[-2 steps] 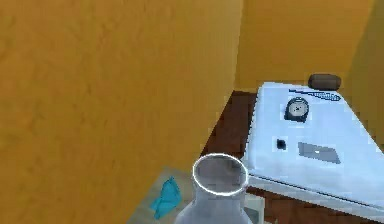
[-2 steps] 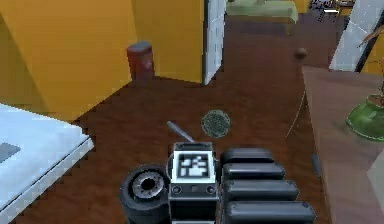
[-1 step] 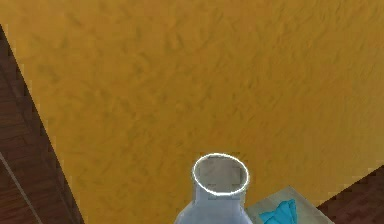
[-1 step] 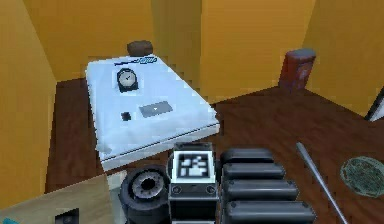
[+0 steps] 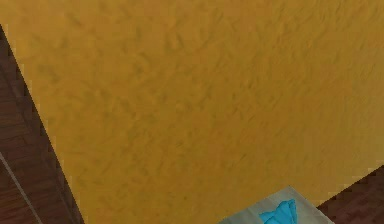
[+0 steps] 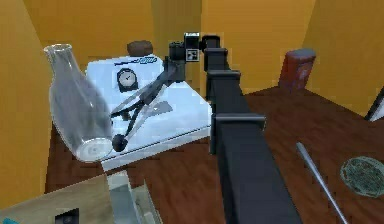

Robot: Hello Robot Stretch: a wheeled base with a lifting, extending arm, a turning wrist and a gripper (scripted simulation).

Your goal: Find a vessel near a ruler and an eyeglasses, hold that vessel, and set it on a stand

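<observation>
One arm (image 6: 240, 135) — one glass vessel (image 6: 75, 100), one gripper (image 6: 120, 126).

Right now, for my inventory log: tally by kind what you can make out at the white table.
Clear glass vessel: 1
Round clock: 1
Small brown object: 1
Thin blue strip: 1
Total: 4

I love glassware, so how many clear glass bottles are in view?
1: a clear glass bottle at the arm side view's left, by the white table. Others may be hidden behind the arm.
</observation>
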